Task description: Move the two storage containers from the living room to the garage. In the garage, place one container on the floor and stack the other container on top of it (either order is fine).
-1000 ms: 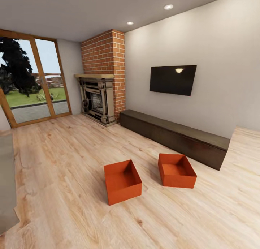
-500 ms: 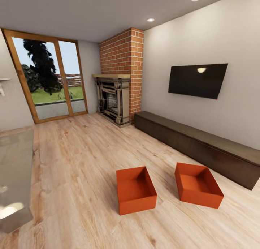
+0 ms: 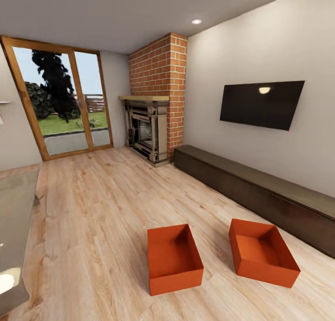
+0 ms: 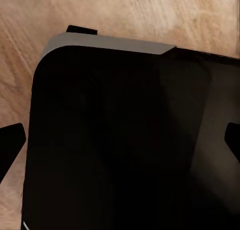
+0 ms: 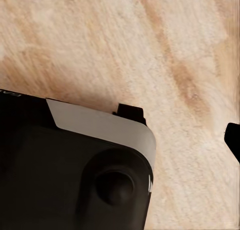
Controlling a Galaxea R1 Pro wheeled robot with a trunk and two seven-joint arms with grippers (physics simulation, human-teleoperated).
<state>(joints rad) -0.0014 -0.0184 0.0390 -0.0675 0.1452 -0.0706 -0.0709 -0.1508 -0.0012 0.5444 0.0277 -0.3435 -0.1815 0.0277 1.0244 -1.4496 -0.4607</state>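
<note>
Two orange-red open-topped storage containers stand on the light wood plank floor (image 3: 93,209) of the living room. The nearer container (image 3: 173,258) is in the lower middle of the head view. The other container (image 3: 262,252) sits about a box-width to its right, close to the long dark cabinet. Both look empty. My left gripper (image 4: 120,142) is open over the robot's black base, with one black fingertip (image 4: 10,147) at each side edge. My right gripper (image 5: 120,140) hangs over base and wood floor with a fingertip (image 5: 234,138) far out at the edge.
A long dark low cabinet (image 3: 260,193) runs along the right wall under a black TV (image 3: 262,104). The brick fireplace (image 3: 153,120) stands in the corner beside wood-framed glass doors (image 3: 60,102). A grey glossy surface (image 3: 14,228) is at the left edge.
The whole head view has shifted, so the camera has turned and come nearer; the containers now sit lower and larger in the picture. They have not moved on the floor.
</note>
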